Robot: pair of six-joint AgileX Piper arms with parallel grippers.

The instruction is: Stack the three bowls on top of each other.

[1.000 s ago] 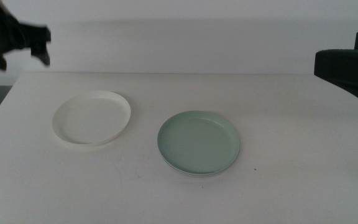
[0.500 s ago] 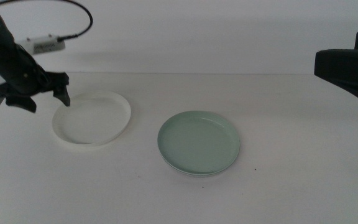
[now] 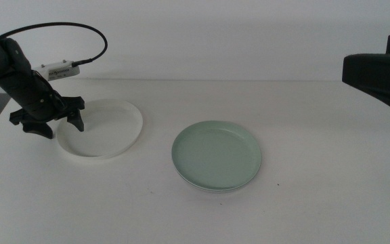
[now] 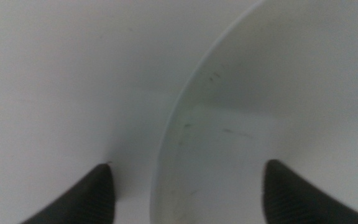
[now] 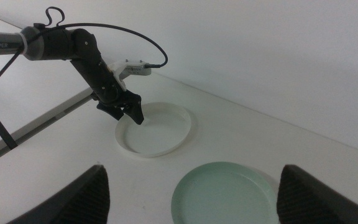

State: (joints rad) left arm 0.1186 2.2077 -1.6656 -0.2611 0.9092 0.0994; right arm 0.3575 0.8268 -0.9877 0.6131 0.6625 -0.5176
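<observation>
the left gripper is down at the white bowl, at the part of its rim that lies farthest from the green bowl. its jaws are spread wide and straddle that rim: in the left wrist view the rim's curve runs up between the two dark tips, one tip over the bare table outside the bowl, the other over the bowl's inside. so the edge to be pinched lies right between the fingers, crosswise to their closing line, and nothing is grasped yet. whether the tips touch the bowl or the table i cannot tell.

the left arm reaches in low from beyond the white bowl's outer side, wrist tipped down toward it, its cable looping above.

the white bowl sits flat on the table, well apart from the green bowl, which lies nearer the table's middle. under the green bowl's near edge a second thin rim seems to show; it may be the grey bowl, but it is too faint to be sure.

the right gripper waits raised on the green bowl's far side from the white one, jaws spread, holding nothing. the left arm is plainly the nearer one to the white bowl.
</observation>
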